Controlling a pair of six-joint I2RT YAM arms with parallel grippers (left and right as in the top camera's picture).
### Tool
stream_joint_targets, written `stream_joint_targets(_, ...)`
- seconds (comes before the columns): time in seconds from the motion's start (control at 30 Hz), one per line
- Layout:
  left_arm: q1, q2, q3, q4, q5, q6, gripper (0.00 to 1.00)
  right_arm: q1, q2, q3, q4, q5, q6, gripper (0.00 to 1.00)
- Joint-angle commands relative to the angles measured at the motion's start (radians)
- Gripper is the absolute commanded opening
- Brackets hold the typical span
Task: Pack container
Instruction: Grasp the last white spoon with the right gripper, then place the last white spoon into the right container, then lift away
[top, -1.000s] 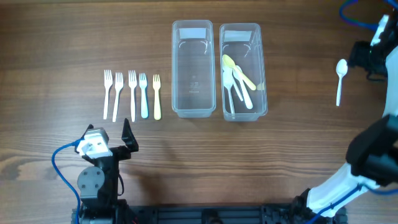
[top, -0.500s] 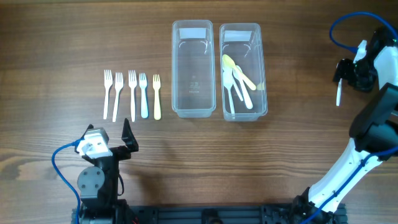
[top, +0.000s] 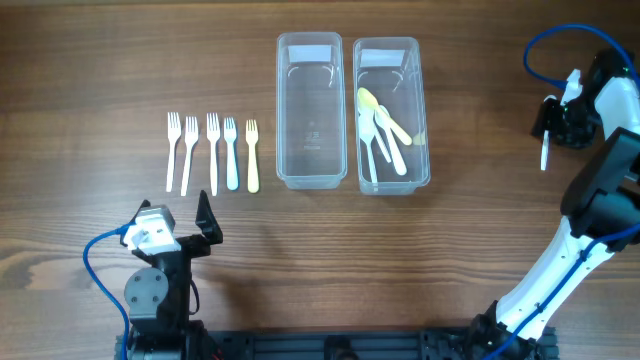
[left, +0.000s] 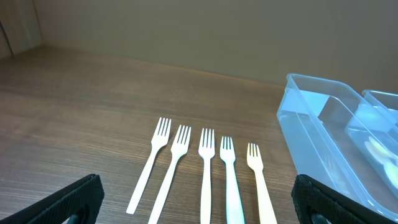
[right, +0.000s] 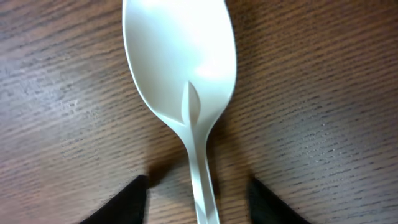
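A white spoon (right: 186, 87) lies on the table at the far right; only its handle (top: 544, 155) shows in the overhead view. My right gripper (right: 200, 196) is open, low over the spoon, one finger on each side of the handle (top: 552, 118). Two clear containers stand at the top centre: the left one (top: 309, 176) is empty, the right one (top: 424, 150) holds several spoons (top: 384, 130). Several forks (top: 212, 150) lie in a row left of the containers, also in the left wrist view (left: 206, 168). My left gripper (left: 199, 208) is open and empty, near the front edge (top: 175, 235).
A blue cable (top: 548, 45) loops over the right arm at the far right edge of the table. The left arm's base (top: 150, 295) sits at the front left.
My right gripper has moved left and down onto the white spoon, now covering its bowl from above. The left arm has not moved.
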Motion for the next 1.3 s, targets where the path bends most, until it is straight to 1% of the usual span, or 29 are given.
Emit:
stream_joint_targets(0.0, 0.006, -0.007, -0.006, 0.004, 0.002, 0.019, 1.00, 0.002, 0.033, -0.004, -0.007, -0.019, -0.006, 0.24)
stream_joint_targets(0.03, 0.006, -0.007, -0.006, 0.004, 0.002, 0.019, 1.00, 0.002, 0.032, -0.004, -0.014, -0.024, -0.002, 0.13)
stream_joint_targets(0.07, 0.006, -0.007, -0.006, 0.004, 0.002, 0.019, 1.00, 0.003, 0.031, -0.003, -0.019, -0.033, 0.001, 0.06)
stream_joint_targets(0.1, 0.006, -0.007, -0.006, 0.004, 0.002, 0.019, 1.00, 0.005, 0.031, -0.003, -0.019, -0.048, 0.002, 0.04)
stream_joint_targets(0.33, 0.006, -0.007, -0.006, 0.004, 0.002, 0.019, 1.00, 0.040, -0.024, 0.006, -0.013, -0.077, 0.019, 0.05)
stream_joint_targets(0.43, 0.006, -0.007, -0.006, 0.004, 0.002, 0.019, 1.00, 0.077, -0.081, 0.019, -0.018, -0.145, 0.020, 0.04)
stream_joint_targets(0.53, 0.006, -0.007, -0.006, 0.004, 0.002, 0.019, 1.00, 0.138, -0.182, 0.024, -0.017, -0.222, 0.021, 0.05)
stream_joint_targets(0.73, 0.006, -0.007, -0.006, 0.004, 0.002, 0.019, 1.00, 0.287, -0.399, 0.024, -0.014, -0.226, 0.047, 0.05)
stream_joint_targets(0.9, 0.006, -0.007, -0.006, 0.004, 0.002, 0.019, 1.00, 0.426, -0.521, 0.024, -0.014, -0.226, 0.048, 0.06)
stream_joint_targets(1.1, 0.006, -0.007, -0.006, 0.004, 0.002, 0.019, 1.00, 0.567, -0.528, 0.011, -0.022, -0.225, 0.048, 0.06)
stream_joint_targets(1.27, 0.006, -0.007, -0.006, 0.004, 0.002, 0.019, 1.00, 0.659, -0.480, -0.042, -0.012, -0.209, 0.077, 0.06)
